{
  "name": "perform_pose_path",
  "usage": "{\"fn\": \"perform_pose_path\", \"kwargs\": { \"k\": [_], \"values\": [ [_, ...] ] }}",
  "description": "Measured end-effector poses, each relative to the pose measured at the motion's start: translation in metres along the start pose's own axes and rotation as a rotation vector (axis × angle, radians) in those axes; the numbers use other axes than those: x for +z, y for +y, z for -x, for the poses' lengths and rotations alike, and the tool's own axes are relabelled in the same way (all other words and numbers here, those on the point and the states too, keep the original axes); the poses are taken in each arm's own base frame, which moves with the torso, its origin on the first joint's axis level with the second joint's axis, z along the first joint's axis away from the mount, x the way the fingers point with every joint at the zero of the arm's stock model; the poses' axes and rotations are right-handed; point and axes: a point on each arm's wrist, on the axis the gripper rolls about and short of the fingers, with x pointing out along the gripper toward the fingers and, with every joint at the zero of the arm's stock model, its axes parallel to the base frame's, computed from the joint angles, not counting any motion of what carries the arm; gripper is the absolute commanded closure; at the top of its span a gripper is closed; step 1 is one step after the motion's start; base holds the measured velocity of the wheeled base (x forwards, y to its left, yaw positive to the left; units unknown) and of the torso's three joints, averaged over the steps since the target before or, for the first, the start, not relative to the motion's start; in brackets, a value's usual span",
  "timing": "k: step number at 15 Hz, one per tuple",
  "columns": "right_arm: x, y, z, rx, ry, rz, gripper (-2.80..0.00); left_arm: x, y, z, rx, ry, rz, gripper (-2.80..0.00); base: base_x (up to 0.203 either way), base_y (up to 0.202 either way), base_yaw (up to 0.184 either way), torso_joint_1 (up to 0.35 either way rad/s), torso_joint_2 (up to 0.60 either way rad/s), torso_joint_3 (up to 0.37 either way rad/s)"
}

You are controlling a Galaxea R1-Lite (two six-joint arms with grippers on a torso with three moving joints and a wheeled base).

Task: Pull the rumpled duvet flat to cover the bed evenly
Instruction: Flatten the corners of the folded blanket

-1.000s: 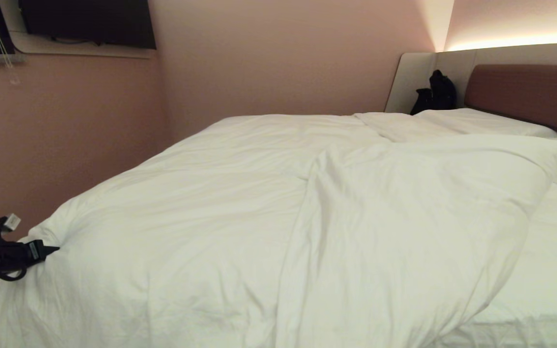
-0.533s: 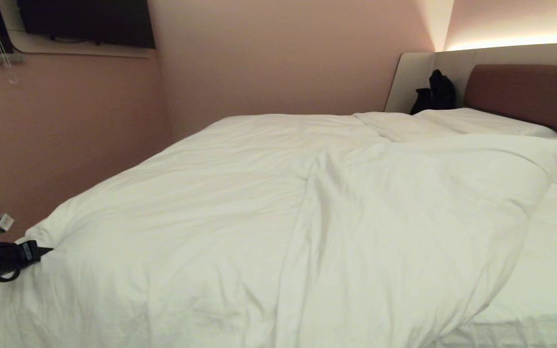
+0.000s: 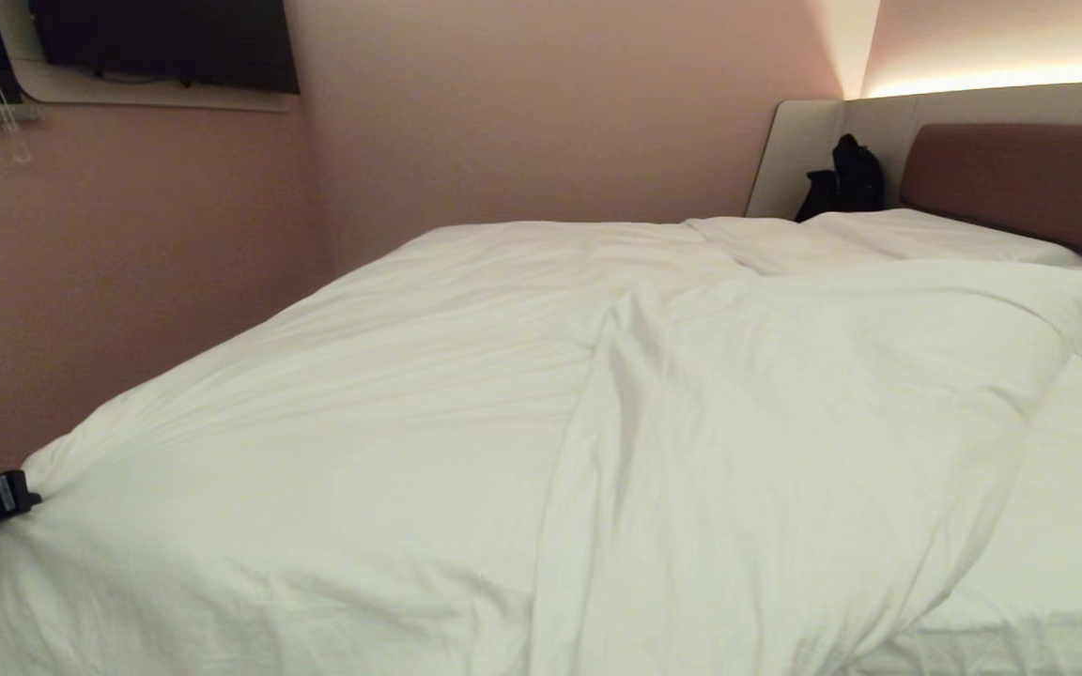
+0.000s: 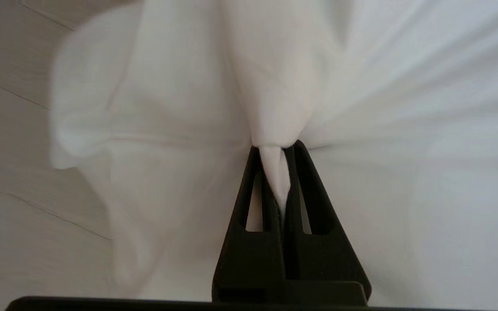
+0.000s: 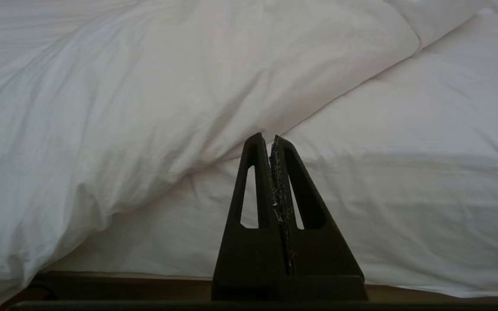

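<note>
Left gripper [image 4: 277, 149] clenched on a pinch of duvet [image 3: 466, 413] at bed's [image 3: 1020, 582] near-left corner. Right gripper [image 5: 270, 140] closed, empty, by mattress edge. No legible writing.

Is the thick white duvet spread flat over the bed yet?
No. The thick white duvet is still folded over diagonally, leaving bare sheet on the bed. The left gripper is shut on its corner.

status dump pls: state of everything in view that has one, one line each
duvet: rumpled, long fold down the middle, near left corner pinched
bed: sheet bare on right side
left gripper: shut on duvet corner
right gripper: shut, empty, before the bare sheet
pillow: lying flat by headboard
</note>
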Motion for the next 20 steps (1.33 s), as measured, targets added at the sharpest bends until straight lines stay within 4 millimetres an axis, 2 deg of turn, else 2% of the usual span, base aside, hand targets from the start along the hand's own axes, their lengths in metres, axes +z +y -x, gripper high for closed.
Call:
{"fn": "perform_pose_path", "kwargs": {
  "k": [4,9,10,11,13,16,18,20],
  "values": [
    [0.000,0.000,0.000,0.000,0.000,0.000,0.00,0.000,0.014,0.004,0.099,0.004,-0.022,0.00,0.000,0.000,0.000,0.000,0.00,0.000],
    [0.000,0.000,0.000,0.000,0.000,0.000,0.00,-0.004,0.017,0.006,0.116,0.009,-0.023,0.00,0.000,0.000,0.000,0.000,0.00,0.000],
    [0.000,0.000,0.000,0.000,0.000,0.000,0.00,-0.004,0.016,0.006,0.116,0.009,-0.023,-0.63,0.000,0.000,0.000,0.000,0.00,0.000],
    [0.000,0.000,0.000,0.000,0.000,0.000,0.00,-0.005,0.017,0.007,0.134,0.008,-0.027,-2.80,0.000,0.000,0.000,0.000,0.00,0.000],
    [0.000,0.000,0.000,0.000,-0.003,0.001,0.00,-0.010,0.024,0.011,0.160,0.010,-0.013,-2.80,0.000,0.000,0.000,0.000,0.00,0.000],
    [0.000,0.000,0.000,0.000,0.001,0.000,0.00,-0.012,0.003,0.013,0.092,0.021,-0.028,-2.80,0.000,0.000,0.000,0.000,0.00,0.000],
    [0.000,0.000,0.000,-0.001,-0.002,0.001,0.00,-0.015,0.001,0.022,0.071,0.031,-0.011,-2.80,0.000,0.000,0.000,0.000,0.00,0.000],
    [0.000,0.000,0.000,0.000,0.001,0.000,0.00,-0.010,-0.014,0.039,0.016,0.014,-0.021,-2.80,0.000,0.000,0.000,0.000,0.00,0.000]
  ]
}}
